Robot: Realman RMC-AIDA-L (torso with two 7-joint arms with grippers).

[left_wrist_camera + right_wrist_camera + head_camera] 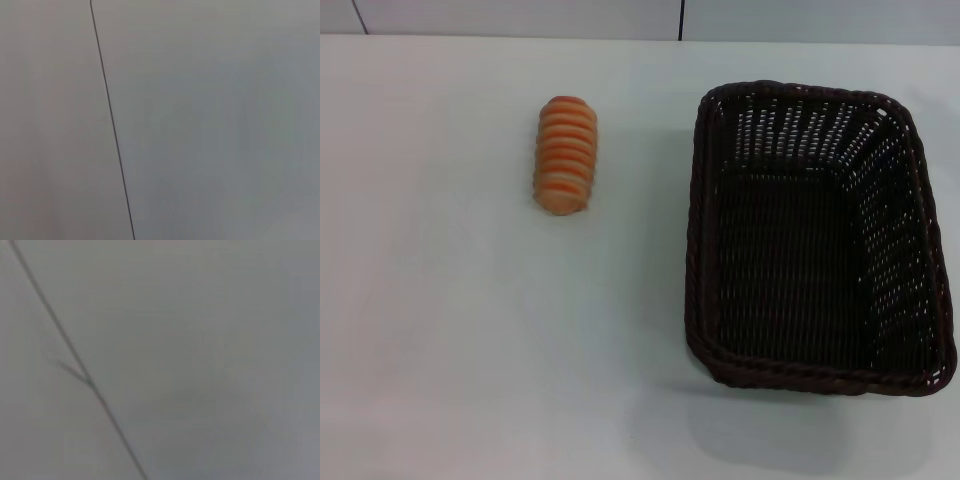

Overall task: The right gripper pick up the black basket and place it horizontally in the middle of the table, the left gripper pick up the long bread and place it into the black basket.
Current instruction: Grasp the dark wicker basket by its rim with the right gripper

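The black basket (815,240) is a large dark woven wicker basket. It stands upright on the right side of the white table (470,330), with its long side running away from me, and it holds nothing. The long bread (566,154) lies on the table to the left of the basket, well apart from it, striped orange and cream side up. Neither gripper shows in the head view. Both wrist views show only a plain grey surface with a thin dark seam line.
A pale wall with dark vertical seams (680,18) runs behind the table's far edge. A soft shadow (760,430) lies on the table in front of the basket.
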